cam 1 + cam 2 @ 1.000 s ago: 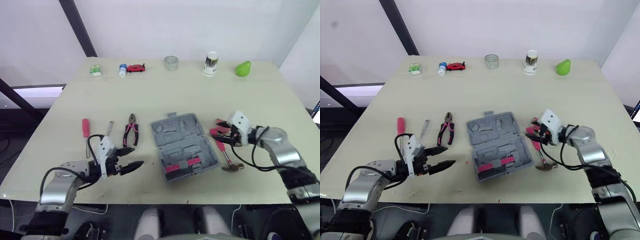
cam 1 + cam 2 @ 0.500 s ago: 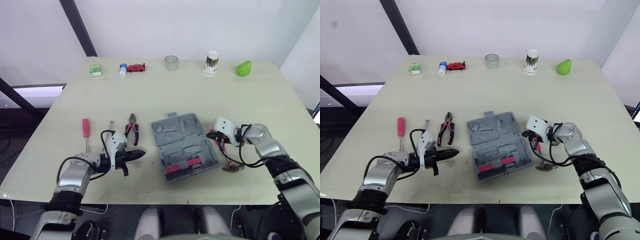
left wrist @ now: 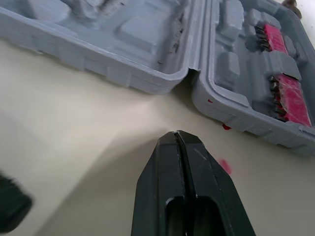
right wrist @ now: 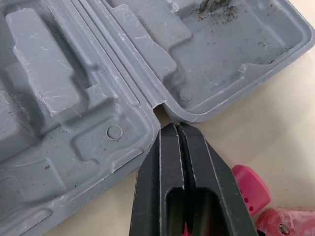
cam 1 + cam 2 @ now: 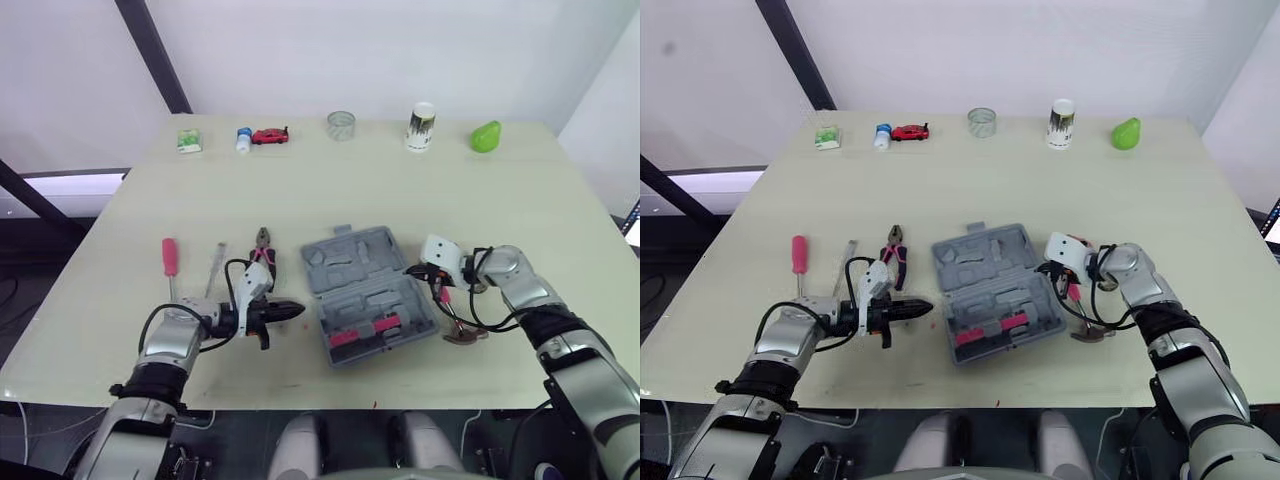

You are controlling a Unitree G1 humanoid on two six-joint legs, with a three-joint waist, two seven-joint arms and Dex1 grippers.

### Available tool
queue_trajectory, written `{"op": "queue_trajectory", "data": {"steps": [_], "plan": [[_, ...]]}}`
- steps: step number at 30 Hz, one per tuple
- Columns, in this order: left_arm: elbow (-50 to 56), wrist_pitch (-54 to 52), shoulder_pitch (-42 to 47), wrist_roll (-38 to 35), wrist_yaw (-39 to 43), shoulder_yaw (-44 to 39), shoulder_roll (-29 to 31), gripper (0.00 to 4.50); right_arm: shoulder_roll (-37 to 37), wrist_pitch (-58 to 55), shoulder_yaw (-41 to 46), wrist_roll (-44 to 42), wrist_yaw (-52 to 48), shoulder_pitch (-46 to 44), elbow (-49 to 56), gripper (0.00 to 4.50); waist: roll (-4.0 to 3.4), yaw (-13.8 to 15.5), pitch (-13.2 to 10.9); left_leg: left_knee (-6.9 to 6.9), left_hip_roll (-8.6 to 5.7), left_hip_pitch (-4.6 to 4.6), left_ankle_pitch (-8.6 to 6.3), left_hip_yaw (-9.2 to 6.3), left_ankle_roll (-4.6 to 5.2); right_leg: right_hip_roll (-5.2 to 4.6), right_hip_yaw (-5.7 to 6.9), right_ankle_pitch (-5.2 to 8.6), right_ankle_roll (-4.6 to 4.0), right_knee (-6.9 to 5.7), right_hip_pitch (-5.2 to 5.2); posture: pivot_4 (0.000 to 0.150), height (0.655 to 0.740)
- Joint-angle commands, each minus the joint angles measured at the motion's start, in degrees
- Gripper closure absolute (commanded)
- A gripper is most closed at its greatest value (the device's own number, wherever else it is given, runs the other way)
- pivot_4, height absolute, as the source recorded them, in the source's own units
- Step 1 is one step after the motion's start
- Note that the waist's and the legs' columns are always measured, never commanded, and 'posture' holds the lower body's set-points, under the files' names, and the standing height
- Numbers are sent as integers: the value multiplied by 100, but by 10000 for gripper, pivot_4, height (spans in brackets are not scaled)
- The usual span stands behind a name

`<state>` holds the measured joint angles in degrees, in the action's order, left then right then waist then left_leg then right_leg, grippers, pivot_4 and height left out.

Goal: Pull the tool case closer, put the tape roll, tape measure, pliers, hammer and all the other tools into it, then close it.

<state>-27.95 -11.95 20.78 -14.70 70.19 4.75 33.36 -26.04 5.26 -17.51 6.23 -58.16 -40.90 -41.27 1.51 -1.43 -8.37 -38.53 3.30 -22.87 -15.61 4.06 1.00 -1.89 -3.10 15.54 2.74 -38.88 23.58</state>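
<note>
The grey tool case (image 5: 365, 285) lies open in the middle of the table, with pink bit strips (image 5: 366, 329) in its near half. My left gripper (image 5: 298, 312) is shut on nothing and points at the case's left side, a short gap away (image 3: 179, 140). Also shut and empty, my right gripper (image 5: 410, 271) has its tip at the hinge notch on the case's right edge (image 4: 172, 129). Pink-handled pliers (image 5: 263, 250) lie behind my left wrist. The hammer (image 5: 457, 328) and pink-handled tools (image 4: 251, 189) lie right of the case. A clear tape roll (image 5: 341, 125) stands at the back.
A red screwdriver (image 5: 170, 257) and a slim metal tool (image 5: 215, 268) lie left of the pliers. Along the far edge stand a green box (image 5: 190, 142), a small bottle (image 5: 245, 139), a red toy car (image 5: 271, 136), a can (image 5: 421, 127) and a green pear (image 5: 486, 137).
Both grippers have shut. The left one has moved right toward the case's left side; the right one has moved left to the case's right edge.
</note>
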Motion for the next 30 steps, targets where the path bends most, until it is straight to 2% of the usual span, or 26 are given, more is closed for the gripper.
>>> {"op": "queue_trajectory", "data": {"steps": [1, 21, 27, 30], "plan": [[-11, 81, 133, 34, 55, 40, -91, 44720, 21, 55, 27, 14, -53, -56, 51, 45000, 0, -14, 0, 0, 0, 0, 0, 0, 0, 0, 0, 0, 0, 0, 0, 1500, 7400], [-522, 598, 357, 318, -175, 18, -534, 44720, -74, -520, 62, -133, -470, 193, 737, 45000, -1, -71, 0, -1, 0, 0, 0, -2, 0, -2, 1, -1, 1, -2, -2, 1500, 7400], [-479, 591, 367, 339, -138, 47, -536, 44720, -133, -972, 123, -305, -627, 497, 1289, 45000, -1, -64, 0, -2, -1, 0, 0, -4, 0, -1, 2, -1, 1, -2, -3, 1500, 7400], [-249, 453, 268, 340, -55, 110, -502, 44720, -242, -1478, 145, -460, -741, 829, 1913, 45000, -1, -61, 1, -2, -1, 0, 0, -5, 0, -1, 3, -1, 1, -1, -4, 1500, 7400]]}}
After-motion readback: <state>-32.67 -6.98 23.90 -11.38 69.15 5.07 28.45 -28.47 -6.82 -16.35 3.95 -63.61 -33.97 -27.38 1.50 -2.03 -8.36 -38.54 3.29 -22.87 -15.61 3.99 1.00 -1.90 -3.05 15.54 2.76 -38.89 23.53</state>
